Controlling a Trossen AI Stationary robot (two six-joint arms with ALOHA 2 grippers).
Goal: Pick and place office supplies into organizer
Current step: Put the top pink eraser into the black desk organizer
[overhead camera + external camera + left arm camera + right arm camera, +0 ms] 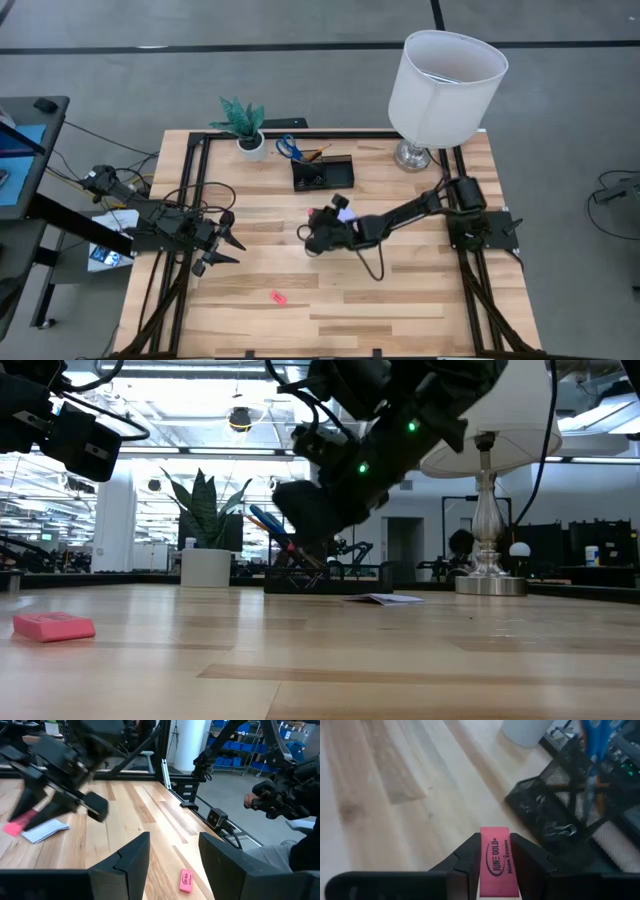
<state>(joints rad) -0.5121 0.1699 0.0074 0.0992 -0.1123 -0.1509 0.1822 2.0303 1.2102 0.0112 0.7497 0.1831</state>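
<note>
Between the right gripper's jaws, a pink eraser reads "JUNE GOLD".

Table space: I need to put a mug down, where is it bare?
Bare wood lies around the loose pink eraser near the front edge, and in front of the lamp. It is crowded around the organizer, plant pot and right gripper.

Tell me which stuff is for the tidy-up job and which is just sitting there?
For the job: pink eraser in the right gripper; second pink eraser on the table; note pad; black organizer with scissors.

Just sitting there: plant pot; lamp; left gripper, waiting.
</note>
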